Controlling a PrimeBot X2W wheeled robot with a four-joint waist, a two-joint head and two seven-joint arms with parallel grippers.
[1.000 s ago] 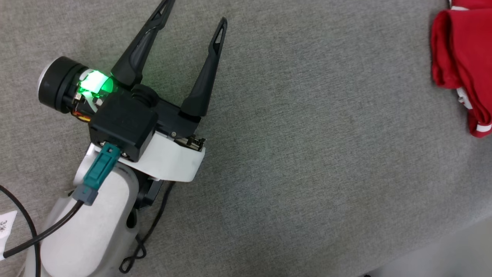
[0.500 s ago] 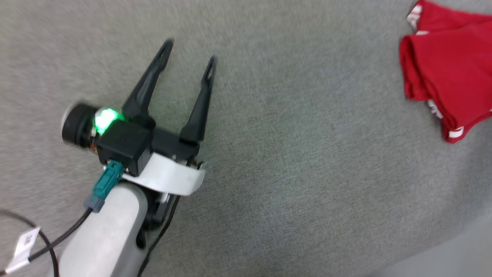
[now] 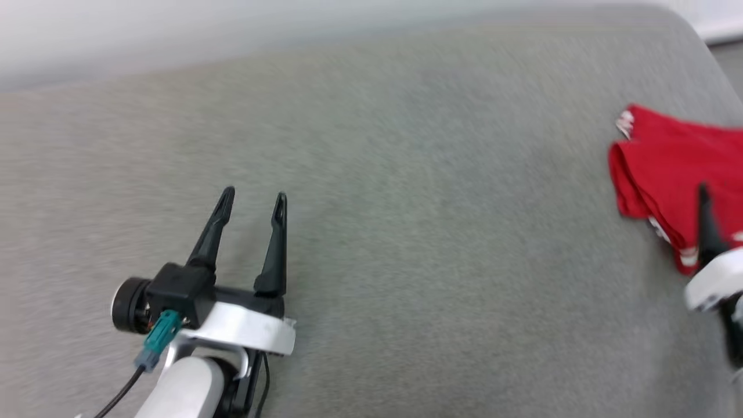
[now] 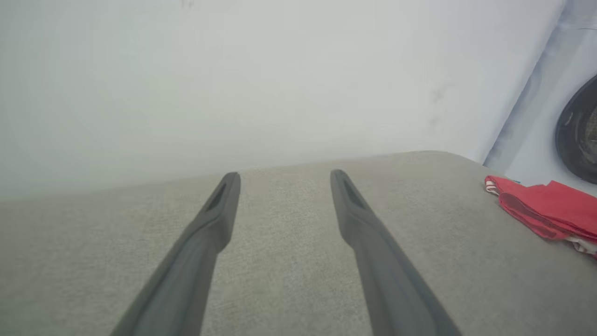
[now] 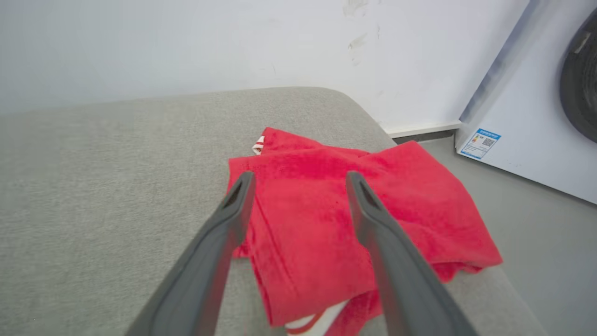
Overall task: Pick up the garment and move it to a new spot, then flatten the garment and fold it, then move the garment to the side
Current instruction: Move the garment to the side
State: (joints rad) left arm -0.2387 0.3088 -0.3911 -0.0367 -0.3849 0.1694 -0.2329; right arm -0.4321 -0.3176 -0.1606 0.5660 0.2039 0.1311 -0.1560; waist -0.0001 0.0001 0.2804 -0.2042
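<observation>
The garment (image 5: 419, 205) is a red shirt folded into a compact stack, with white striped trim at its near and far corners. It lies at the right end of the grey padded surface (image 3: 406, 232). My right gripper (image 5: 299, 179) stands open just over the garment's near half, holding nothing. In the head view one of its dark fingers (image 3: 705, 220) crosses the garment (image 3: 662, 168) at the right edge. My left gripper (image 3: 254, 195) is open and empty over bare fabric at the lower left, far from the garment (image 4: 545, 205). In the left wrist view the left gripper (image 4: 284, 178) points at the far edge.
A white wall (image 5: 233, 42) runs behind the surface's far edge. To the right stands a white washing machine (image 5: 527, 116) with a dark round door (image 5: 580, 79), on a grey floor (image 5: 550, 252). The surface's right edge drops off just beyond the garment.
The head camera has swung up and back, so the far edge and wall show now. A right gripper finger has come into view beside the garment. The left gripper stays open.
</observation>
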